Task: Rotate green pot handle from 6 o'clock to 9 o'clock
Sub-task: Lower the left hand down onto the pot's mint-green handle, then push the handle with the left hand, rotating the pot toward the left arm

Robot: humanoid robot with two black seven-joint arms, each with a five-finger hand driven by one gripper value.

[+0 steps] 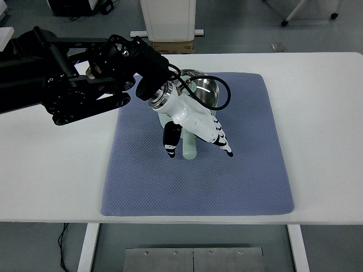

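Left arm: seen entering from the picture's left edge, black, stretched across the white desk (51, 170) toward the mat's middle.
Left hand (193, 127): white with black fingertips, laid over the pot handle (189, 148); the thumb is seen left of the handle, the other fingers right of it, open around it.
Green pot (205, 89): placed at the far middle of the blue-grey mat (249, 170), its metal inside partly hidden by the wrist.
Handle direction: pointed toward the near edge, pale green.
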